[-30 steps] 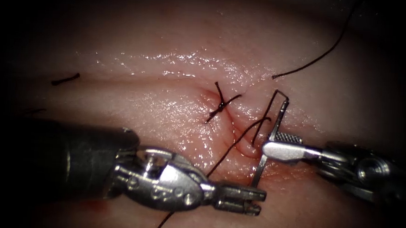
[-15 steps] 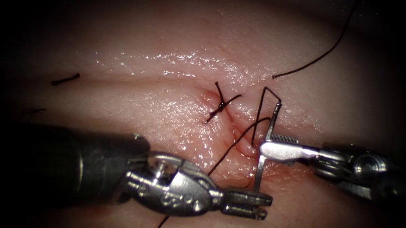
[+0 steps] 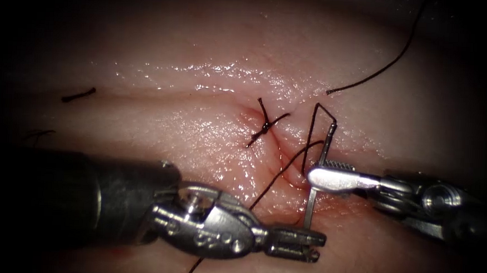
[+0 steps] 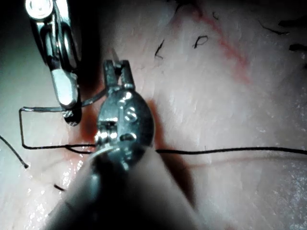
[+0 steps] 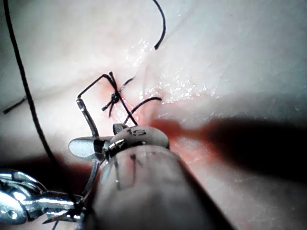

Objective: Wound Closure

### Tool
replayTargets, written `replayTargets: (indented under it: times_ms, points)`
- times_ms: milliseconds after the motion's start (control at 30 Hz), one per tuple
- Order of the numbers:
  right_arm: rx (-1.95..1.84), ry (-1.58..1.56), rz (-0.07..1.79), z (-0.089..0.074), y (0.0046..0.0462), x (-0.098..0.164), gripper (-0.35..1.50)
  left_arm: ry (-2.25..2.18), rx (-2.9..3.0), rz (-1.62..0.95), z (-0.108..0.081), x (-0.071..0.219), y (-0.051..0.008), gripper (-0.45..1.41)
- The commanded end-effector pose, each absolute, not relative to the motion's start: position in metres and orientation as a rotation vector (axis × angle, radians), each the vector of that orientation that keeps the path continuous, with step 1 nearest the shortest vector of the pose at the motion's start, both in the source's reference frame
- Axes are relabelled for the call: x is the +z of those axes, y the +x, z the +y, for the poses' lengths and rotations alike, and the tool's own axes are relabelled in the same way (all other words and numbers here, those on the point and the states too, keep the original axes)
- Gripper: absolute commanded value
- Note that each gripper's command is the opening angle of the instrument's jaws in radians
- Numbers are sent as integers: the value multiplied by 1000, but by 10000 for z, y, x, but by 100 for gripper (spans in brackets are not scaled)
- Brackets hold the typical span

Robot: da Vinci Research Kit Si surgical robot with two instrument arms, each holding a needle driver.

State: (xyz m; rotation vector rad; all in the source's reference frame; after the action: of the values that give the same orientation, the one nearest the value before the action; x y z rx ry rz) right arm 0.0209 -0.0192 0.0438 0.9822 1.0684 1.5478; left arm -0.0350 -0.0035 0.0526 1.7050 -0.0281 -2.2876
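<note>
Lower right of centre, your right tool (image 3: 315,173) pinches the stiff, slippery needle (image 3: 313,198) mid-curve, clear of the tissue (image 3: 199,134). Your left tool (image 3: 311,245), barely parted, brackets its lower end; grip the body there.

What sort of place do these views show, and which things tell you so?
Probably a suturing practice bench: pale tissue carrying a tied stitch, the right tool holding a curved needle, the left tool meeting its tip.
</note>
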Motion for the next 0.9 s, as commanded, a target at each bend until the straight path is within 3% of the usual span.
replayTargets:
  times_ms: [33, 200, 367, 400, 500, 633, 667, 700, 767, 900]
  points:
    - [1541, 985, 1072, -194, 220, 442, 145, 1705, -2289, -27, -36, 531, -354, -45]
    - [1521, 992, 1080, -195, 226, 441, 141, 1709, -2285, -24, -37, 531, -355, -45]
    - [1497, 1009, 1090, -196, 228, 441, 125, 1711, -2283, -22, -37, 530, -356, -45]
    - [1493, 1012, 1090, -196, 228, 441, 106, 1710, -2281, -17, -37, 530, -356, -45]
    - [1447, 911, 1072, -197, 225, 441, -35, 1709, -2282, -17, -38, 529, -356, -45]
    - [1390, 760, 1065, -193, 219, 443, -35, 1711, -2274, -18, -40, 526, -357, -45]
    - [1395, 753, 1066, -191, 216, 444, -35, 1715, -2283, -8, -39, 525, -357, -6]
    - [1405, 739, 1064, -190, 214, 444, -35, 1732, -2313, 30, -39, 524, -357, 49]
    - [1420, 722, 1063, -188, 209, 446, -35, 1765, -2383, 128, -38, 523, -357, 101]
    - [1437, 683, 1077, -184, 201, 449, -35, 1813, -2518, 348, -38, 520, -353, 128]
